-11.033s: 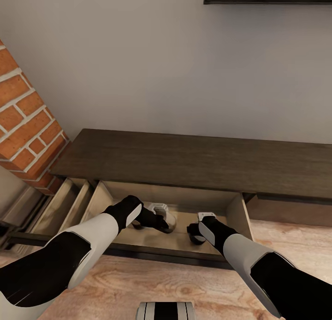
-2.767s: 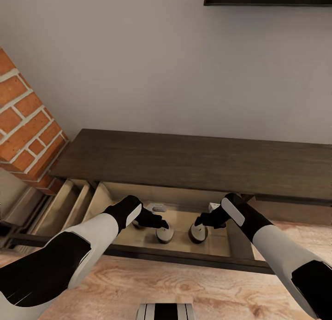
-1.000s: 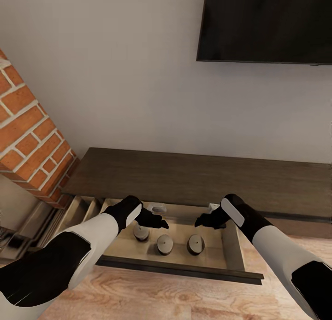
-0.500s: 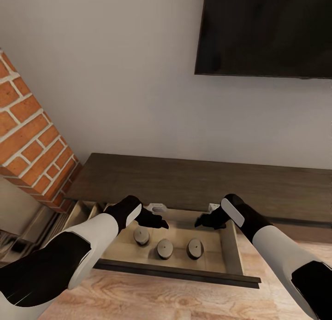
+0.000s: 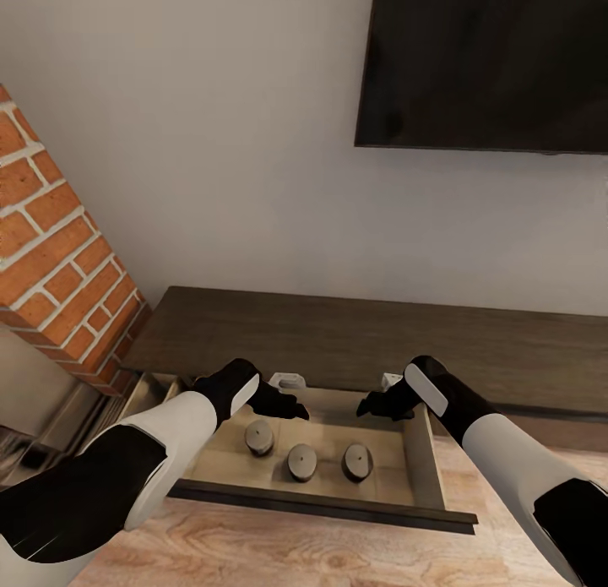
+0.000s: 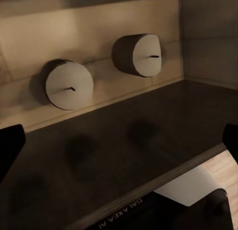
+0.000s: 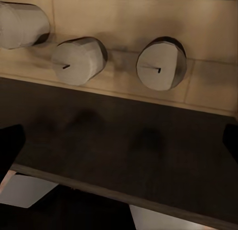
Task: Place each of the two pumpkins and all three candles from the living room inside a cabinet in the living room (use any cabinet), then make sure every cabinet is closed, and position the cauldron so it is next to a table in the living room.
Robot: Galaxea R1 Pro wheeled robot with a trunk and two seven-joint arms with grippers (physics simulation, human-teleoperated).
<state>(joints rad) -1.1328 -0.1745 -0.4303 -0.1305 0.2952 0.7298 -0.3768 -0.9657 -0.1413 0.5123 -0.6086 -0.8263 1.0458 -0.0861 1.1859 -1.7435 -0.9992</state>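
Three stubby grey-brown candles stand in a row on the pale floor of an open drawer of the long dark brown cabinet. My left gripper hovers open above the drawer's back left, over the left candle. My right gripper hovers open above the back right. The left wrist view looks past the open gripper at two candles with small wicks. The right wrist view has all three candles beyond the open gripper and the dark drawer front.
A second drawer stands open at the cabinet's left end, beside a red brick pillar. A black television hangs on the grey wall above the cabinet. Wooden floor lies in front of the drawer.
Both grippers have let go of the candles and lifted clear, leaving three standing in the drawer. In the last second the camera has risen, showing more of the television; the arms keep their pose.
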